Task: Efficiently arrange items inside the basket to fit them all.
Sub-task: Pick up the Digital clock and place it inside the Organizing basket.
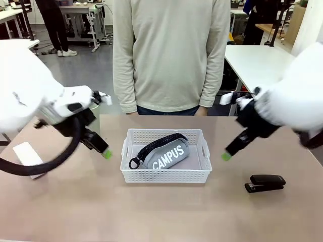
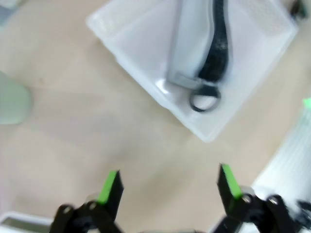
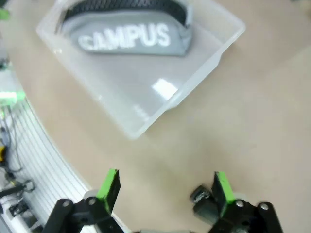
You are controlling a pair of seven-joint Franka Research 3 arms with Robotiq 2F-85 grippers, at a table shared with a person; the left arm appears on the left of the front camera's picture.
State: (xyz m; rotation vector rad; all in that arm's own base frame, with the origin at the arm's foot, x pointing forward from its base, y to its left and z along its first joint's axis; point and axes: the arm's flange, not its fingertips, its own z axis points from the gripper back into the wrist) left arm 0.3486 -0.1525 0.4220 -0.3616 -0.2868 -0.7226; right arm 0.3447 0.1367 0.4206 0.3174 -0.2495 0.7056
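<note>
Basket (image 1: 165, 175) sits mid-bench (image 1: 151, 217). Grey CAMPUS pouch (image 1: 164, 153) lies diagonally inside it, zipper ring toward the basket's near-left corner. Black stapler (image 1: 265, 183) is on the bench right of the basket, well apart. Small white box (image 1: 25, 154) is out at the left edge. Pale green tumbler (image 2: 12, 103), blurred, stands on the bench away from the basket. Left end effector (image 2: 169, 175) hangs over bare bench left of the basket, released, grasping nothing. Right end effector (image 3: 165, 179) is likewise released, between basket and stapler. Person (image 1: 169, 60) stands at the far side.
</note>
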